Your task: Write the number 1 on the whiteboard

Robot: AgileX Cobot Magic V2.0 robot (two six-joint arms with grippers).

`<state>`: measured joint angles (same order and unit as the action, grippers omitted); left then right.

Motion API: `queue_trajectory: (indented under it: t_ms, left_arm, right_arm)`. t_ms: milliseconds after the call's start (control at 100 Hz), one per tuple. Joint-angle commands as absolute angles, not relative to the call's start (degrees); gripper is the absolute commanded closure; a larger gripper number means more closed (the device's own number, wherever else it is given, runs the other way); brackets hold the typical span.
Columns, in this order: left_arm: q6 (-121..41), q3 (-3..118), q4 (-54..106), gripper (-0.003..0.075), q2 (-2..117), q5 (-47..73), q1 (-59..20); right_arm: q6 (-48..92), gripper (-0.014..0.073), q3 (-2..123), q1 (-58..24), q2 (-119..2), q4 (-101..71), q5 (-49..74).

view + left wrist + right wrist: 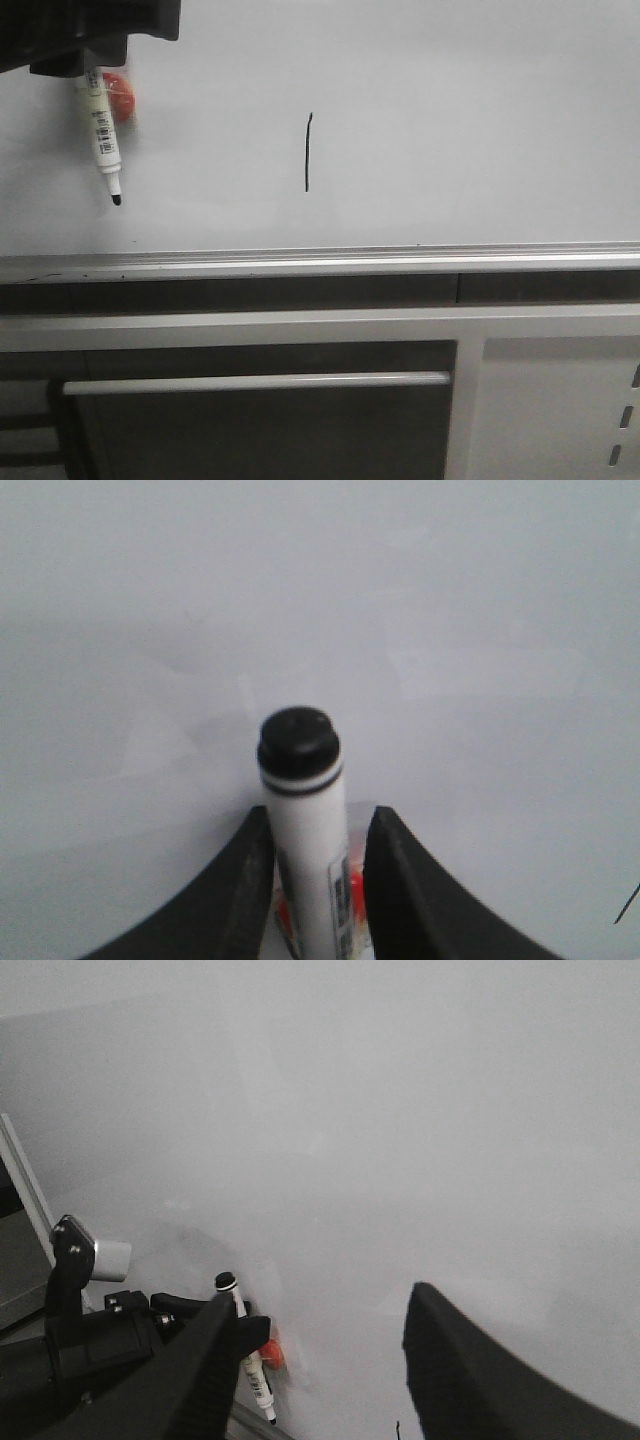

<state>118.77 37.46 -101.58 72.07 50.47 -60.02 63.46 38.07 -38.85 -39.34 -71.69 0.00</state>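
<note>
The whiteboard (450, 120) fills the upper front view, pale and glossy. A thin black vertical stroke, the number 1 (308, 152), stands near its middle. My left gripper (88, 62) is at the top left, shut on a white marker (104, 140) whose black tip (116, 200) points down, left of the stroke and apart from it. In the left wrist view the marker (305, 840) sits between the fingers of the left gripper (318, 825). My right gripper (322, 1295) is open and holds nothing, facing the board; the left gripper (150, 1325), the marker (250, 1365) and the stroke (397, 1427) show beyond it.
A silver rail (320, 262) runs along the board's lower edge. Below it are a dark recess with a white bar (260, 382) and a white cabinet panel with slots (560, 410). An orange patch (122, 98) shows behind the marker.
</note>
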Motion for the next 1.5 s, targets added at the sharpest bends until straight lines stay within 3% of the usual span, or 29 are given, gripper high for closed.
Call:
queue_trajectory:
  t_ms: [0, 190, 410, 970, 1490]
  left_arm:
    - [119.5, 39.45, -106.3, 0.0473, 71.21, 57.19, -59.34]
    - [119.5, 39.45, -106.3, 0.0457, 71.21, 57.19, -59.34]
    - [119.5, 39.45, -106.3, 0.0274, 71.21, 57.19, -59.34]
    - [115.29, 38.18, -106.3, 0.0235, 64.68, 55.53, -62.62]
    - [107.36, 33.94, -106.3, 0.0241, 52.05, 55.65, -80.82]
  right_arm:
    - [63.67, 0.0262, 39.78, -38.63, -39.0, -71.76, -1.85]
    - [63.67, 0.0262, 39.78, -38.63, -39.0, -71.76, -2.38]
    - [63.67, 0.0262, 39.78, -38.63, -39.0, -71.76, -2.38]
    - [63.67, 0.0262, 39.78, -38.63, -39.0, -71.76, -2.62]
    - [63.67, 0.0262, 39.78, -38.63, -38.43, -71.76, -2.62]
